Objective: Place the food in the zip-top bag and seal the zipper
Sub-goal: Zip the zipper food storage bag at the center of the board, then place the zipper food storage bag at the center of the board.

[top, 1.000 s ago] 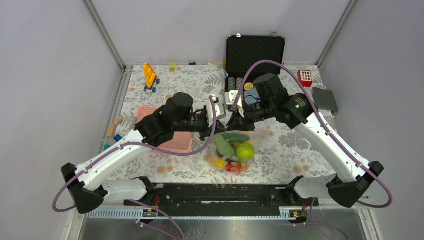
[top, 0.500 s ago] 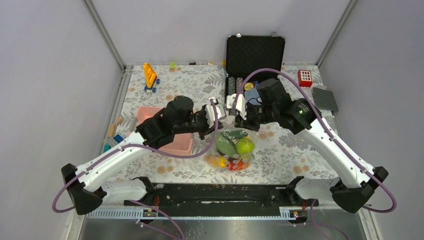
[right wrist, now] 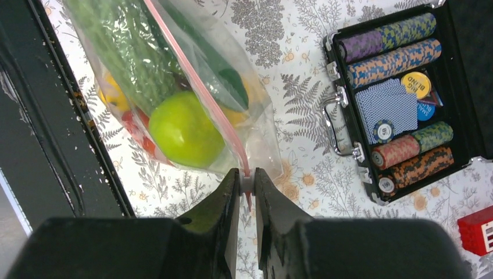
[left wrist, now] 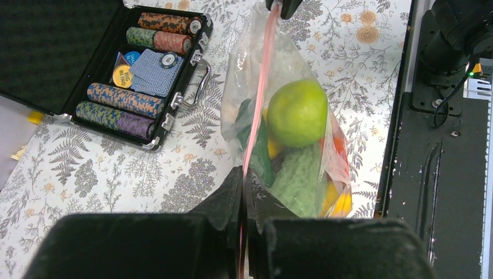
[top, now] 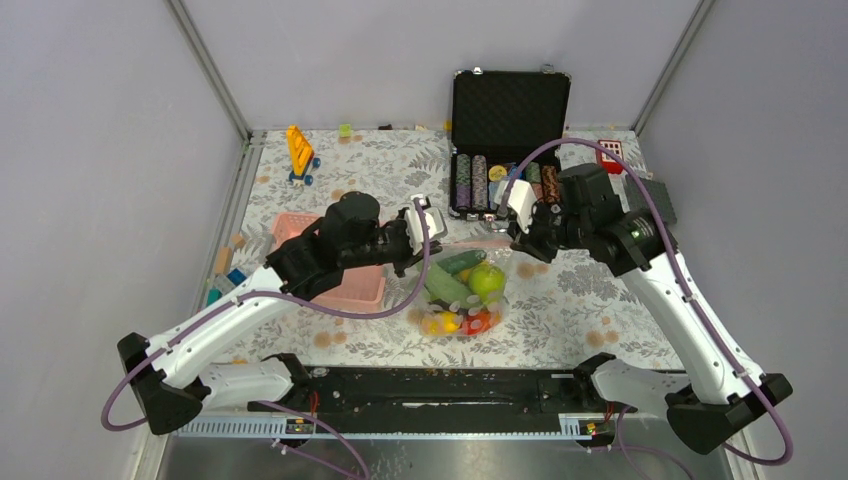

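Observation:
The clear zip-top bag (top: 462, 292) hangs between my two grippers just above the table. It holds the food: a round green fruit (left wrist: 297, 111), a bumpy green cucumber (right wrist: 128, 52), and yellow (left wrist: 340, 200) and red (top: 478, 322) pieces. The pink zipper (left wrist: 260, 87) runs taut from one gripper to the other. My left gripper (left wrist: 243, 174) is shut on the zipper's left end. My right gripper (right wrist: 247, 177) is shut on the small white slider at the zipper's right end. In the top view the left gripper (top: 425, 235) and the right gripper (top: 517, 235) stand apart by the width of the bag.
An open black case (top: 510, 105) with rows of poker chips lies just behind the bag. A pink basket (top: 350, 288) stands under the left arm. A yellow toy (top: 300, 150) is at the back left and a grey plate (top: 655, 197) at the back right. A black rail (top: 440, 385) runs along the near edge.
My right gripper has slid right along the zipper, from near the left gripper to the bag's right end. The strip is now drawn out straight. The left gripper has kept its hold.

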{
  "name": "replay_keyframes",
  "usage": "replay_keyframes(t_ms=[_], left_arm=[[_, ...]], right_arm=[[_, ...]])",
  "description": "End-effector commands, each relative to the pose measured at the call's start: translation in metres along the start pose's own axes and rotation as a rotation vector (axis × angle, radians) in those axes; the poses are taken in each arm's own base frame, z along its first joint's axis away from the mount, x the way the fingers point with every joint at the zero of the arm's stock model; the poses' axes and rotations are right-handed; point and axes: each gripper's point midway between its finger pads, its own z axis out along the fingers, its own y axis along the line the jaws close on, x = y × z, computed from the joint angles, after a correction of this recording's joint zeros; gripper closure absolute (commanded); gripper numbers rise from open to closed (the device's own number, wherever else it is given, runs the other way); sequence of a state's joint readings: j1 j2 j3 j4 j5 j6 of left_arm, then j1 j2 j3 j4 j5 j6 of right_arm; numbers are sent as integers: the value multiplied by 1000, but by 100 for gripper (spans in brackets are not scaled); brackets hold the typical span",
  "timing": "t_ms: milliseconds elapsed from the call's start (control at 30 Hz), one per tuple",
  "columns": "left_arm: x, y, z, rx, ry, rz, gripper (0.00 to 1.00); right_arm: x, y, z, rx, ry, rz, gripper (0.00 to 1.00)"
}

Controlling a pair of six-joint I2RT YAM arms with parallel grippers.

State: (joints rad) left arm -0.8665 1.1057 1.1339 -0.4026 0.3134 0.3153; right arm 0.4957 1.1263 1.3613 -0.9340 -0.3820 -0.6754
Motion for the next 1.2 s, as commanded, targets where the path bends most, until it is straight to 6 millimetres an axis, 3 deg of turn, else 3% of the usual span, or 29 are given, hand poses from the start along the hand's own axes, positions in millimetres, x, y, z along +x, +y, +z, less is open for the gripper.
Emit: replay_keyframes(t_ms=[0, 100, 500, 633, 667, 700, 767, 800, 967, 1067, 1167], left_arm=[[-20, 13, -13, -62, -69, 43, 100], [-22, 16, -12, -69, -72, 51, 100], [-24, 25, -3, -84, -91, 61, 100], [-28, 21, 3, -50, -118, 78, 100], [-32, 22, 3, -51, -132, 67, 88], [-36, 22, 4, -48, -143, 60, 66], [-45, 21, 5, -41, -169, 48, 11], [-50, 21, 4, -39, -184, 45, 2], [-82, 35, -5, -105, -267, 13, 1], [-107, 64, -18, -254, -314, -37, 1], [-136, 97, -37, -425, -377, -101, 1]], right_arm=[[21, -1, -11, 57, 57, 49, 100], [22, -10, -18, 133, 47, 52, 100], [29, -4, -31, 207, 4, 77, 100], [22, -13, -36, 301, -65, 222, 100], [18, -15, -37, 322, -98, 265, 100], [14, -14, -37, 330, -129, 309, 100], [13, -17, -38, 374, -173, 420, 100], [16, -21, -41, 411, -178, 484, 100], [51, -39, -68, 684, -106, 752, 100], [90, -48, -88, 893, 38, 833, 100], [114, -53, -91, 970, 159, 885, 100]])
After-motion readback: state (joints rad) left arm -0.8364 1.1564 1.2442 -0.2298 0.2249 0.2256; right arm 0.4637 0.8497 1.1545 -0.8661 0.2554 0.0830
